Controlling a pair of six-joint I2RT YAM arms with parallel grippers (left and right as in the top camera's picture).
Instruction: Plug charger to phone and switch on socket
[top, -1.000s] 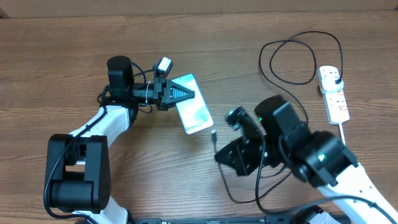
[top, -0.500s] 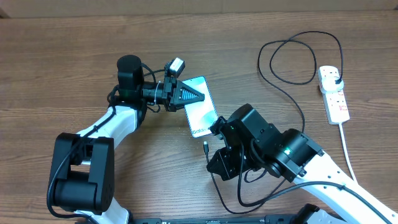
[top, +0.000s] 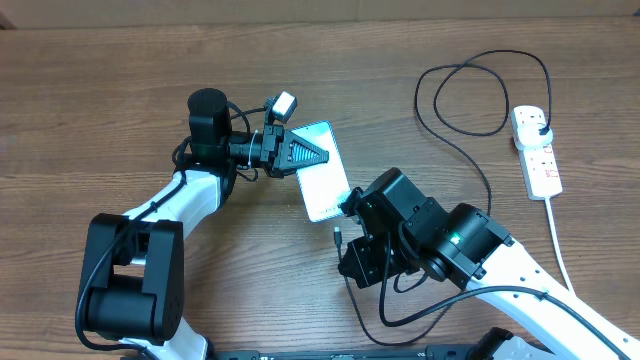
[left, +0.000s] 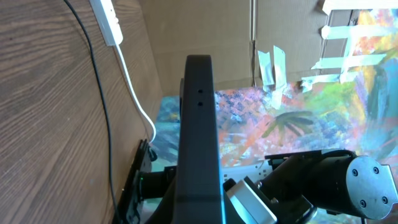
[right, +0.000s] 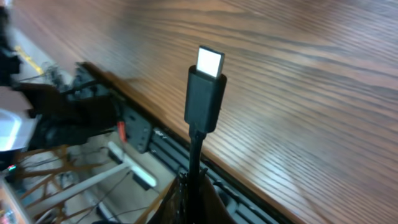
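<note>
Holding a slim rectangular phone with a pale lit screen (top: 325, 185) up off the brown wooden desk (top: 100, 80), with the left gripper (top: 315, 155) shut tight on one long side of it. Showing only as a thin dark bar in the left wrist view, seen edge on.

Pinching a long thin black charger cable (right: 203, 102) in the right gripper (right: 186, 202), closed on the cable just below the small connector end. Pointing the shiny tip (right: 210, 60) up and out, with nothing touching it. From above, keeping that tip near the lower end of the phone, close but not yet in.

Lying flat, well apart on the right side of the desk: a long white power strip socket with little red marks (top: 540, 165). Looking already joined to the cable there, with a white plug (top: 541, 124) in the top outlet. Not able to tell on or off from the switch, too small.

Judging the job as partly done: plugging into the socket looking finished. Two steps left: pushing the tip into the phone, then pressing the switch. Getting close on the first one, needing a careful line-up with the phone's little hole.
</note>
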